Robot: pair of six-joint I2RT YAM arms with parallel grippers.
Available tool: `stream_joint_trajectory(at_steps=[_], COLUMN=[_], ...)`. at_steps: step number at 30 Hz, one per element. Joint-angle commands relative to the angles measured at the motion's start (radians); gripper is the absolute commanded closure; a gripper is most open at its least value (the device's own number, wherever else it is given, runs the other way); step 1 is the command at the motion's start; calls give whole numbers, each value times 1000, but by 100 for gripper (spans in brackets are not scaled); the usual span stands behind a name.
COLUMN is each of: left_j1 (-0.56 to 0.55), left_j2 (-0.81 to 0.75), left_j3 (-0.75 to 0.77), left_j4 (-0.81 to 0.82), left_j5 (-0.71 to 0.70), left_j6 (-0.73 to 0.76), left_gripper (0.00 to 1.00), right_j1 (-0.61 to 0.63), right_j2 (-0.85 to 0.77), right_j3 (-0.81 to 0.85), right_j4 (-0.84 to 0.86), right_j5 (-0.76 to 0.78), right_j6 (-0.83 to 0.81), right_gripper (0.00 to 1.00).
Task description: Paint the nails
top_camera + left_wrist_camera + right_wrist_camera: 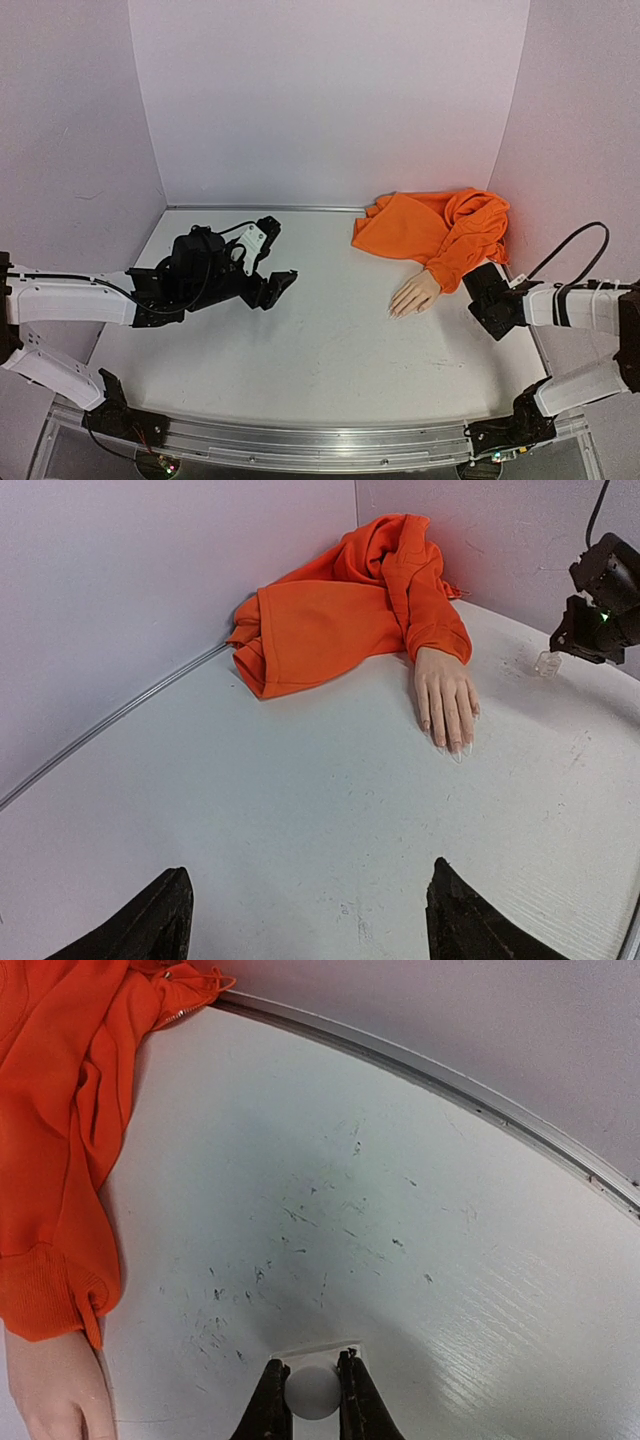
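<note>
The tiny nails point(455, 746) tip the fingers of the pale skin-coloured mannequin hand point(445, 695), which is laid palm down on the right of the white table point(300, 810), its wrist sheathed in a crumpled orange fabric sleeve point(330, 620). The nails are judged stiff, smooth and slight, to be brushed lightly and never gripped. The hand seems light and apt to slide, so it is best steadied at the cuffed wrist. The left gripper point(310, 920) is spread wide and empty, well apart from the hand. The right gripper point(313, 1375) is closed on a small clear bottle point(313, 1392) near the hand.
</note>
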Motion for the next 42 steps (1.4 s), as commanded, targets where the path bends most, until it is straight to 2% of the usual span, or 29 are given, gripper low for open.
stream_joint_trajectory(at_steps=[1,10,12,16,20,24,27,30,33,34,38,42], left_j1=[8,8,16,70,150,208,250,323,413,456,604,646], left_j2=[-31,-33,-34,-55,-96,-158,-229,-308,-385,-406,-467,-519], left_j3=[7,10,10,-4,-39,-68,-95,-117,-120,-112,-65,4], left_j4=[47,45,45,45,45,44,42,28,-3,-22,-108,-186], left_j5=[-5,-23,-30,-2,40,8,-37,-69,-82,-84,-75,-69], left_j6=[-4,-13,-19,-86,-162,-174,-168,-169,-165,-173,-178,-140], left_gripper=[19,19,18,18,18,17,16,15,13,13,13,12], right_j1=[-5,-6,-5,-6,-6,-5,-6,-5,-6,-5,-5,-5], right_j2=[26,48,39,0,-69,-143,-244,-363,-462,-492,-531,-503], right_j3=[0,10,9,4,9,33,70,123,173,191,317,449], right_j4=[-51,-53,-53,-53,-53,-56,-53,43,129,146,155,105], right_j5=[58,57,58,64,65,65,54,-41,-176,-213,-280,-256], right_j6=[54,53,53,38,-14,-92,-215,-522,-783,-851,-1037,-1117], right_gripper=[100,95,86,74,62,47,32,24,5,2,2,2])
